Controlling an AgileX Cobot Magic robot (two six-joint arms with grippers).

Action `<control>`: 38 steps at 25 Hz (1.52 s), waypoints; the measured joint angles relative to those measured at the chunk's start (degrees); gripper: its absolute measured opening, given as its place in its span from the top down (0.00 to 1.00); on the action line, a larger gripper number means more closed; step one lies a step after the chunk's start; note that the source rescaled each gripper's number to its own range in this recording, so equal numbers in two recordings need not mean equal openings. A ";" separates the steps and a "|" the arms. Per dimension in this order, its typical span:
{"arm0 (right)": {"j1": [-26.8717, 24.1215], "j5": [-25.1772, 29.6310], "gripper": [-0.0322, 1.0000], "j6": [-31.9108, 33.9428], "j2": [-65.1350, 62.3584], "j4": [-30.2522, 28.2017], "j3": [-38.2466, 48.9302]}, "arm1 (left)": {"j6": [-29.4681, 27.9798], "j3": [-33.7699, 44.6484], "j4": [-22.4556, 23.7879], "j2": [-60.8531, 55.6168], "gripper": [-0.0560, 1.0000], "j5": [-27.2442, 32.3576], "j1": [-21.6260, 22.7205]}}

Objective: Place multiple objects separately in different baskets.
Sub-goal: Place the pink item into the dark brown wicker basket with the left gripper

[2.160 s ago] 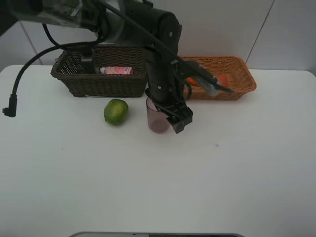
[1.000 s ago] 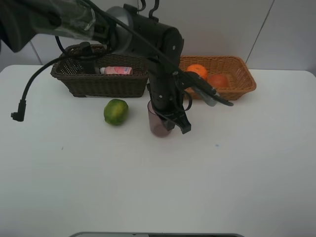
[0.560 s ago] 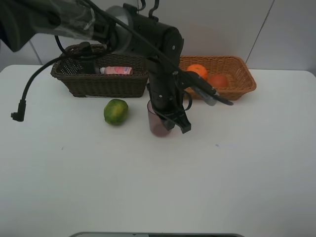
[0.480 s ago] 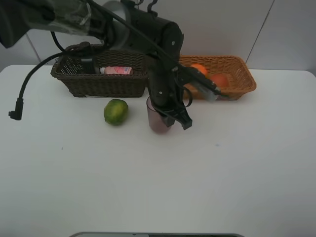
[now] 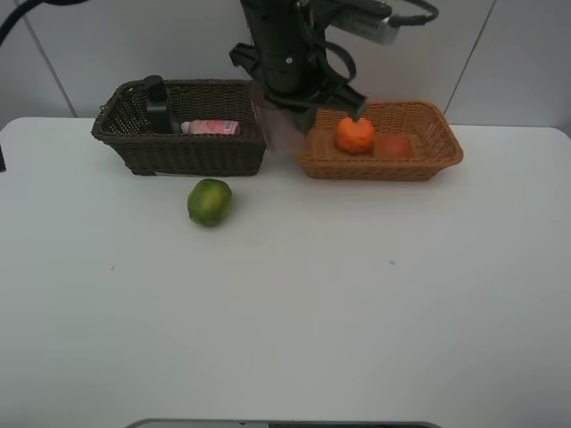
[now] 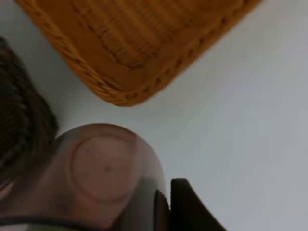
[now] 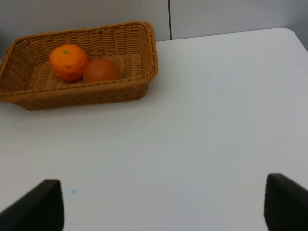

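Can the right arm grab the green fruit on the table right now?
Probably yes. The green fruit sits alone on the white table with nothing on top or crowding it, and the right gripper is open and empty. It would have to reach across the middle, though.

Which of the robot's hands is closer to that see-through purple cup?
The left. The left gripper is shut on the cup, holding it up between the two baskets. The right gripper hangs open over bare table, away from the cup.

Glossy black jointed arm [image 5: 290,40], looping black cables, grey housing, black fingers [image 7: 284,207]
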 joint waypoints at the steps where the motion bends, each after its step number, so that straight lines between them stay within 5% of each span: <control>1: 0.00 0.00 0.18 0.00 0.00 0.00 0.00 | -0.89 -0.17 1.13 -0.36 0.95 -0.30 0.68; 15: 0.00 0.00 0.18 0.05 0.00 0.00 0.00 | -5.42 -0.26 4.26 -0.67 0.95 -13.15 10.43; 21: 0.00 0.00 0.18 0.05 0.00 0.00 0.00 | -5.60 -0.26 4.44 2.69 0.95 -14.10 13.30; 38: 0.00 0.00 0.18 0.05 0.00 -0.06 0.00 | -5.60 2.56 2.03 8.71 0.95 -20.57 14.80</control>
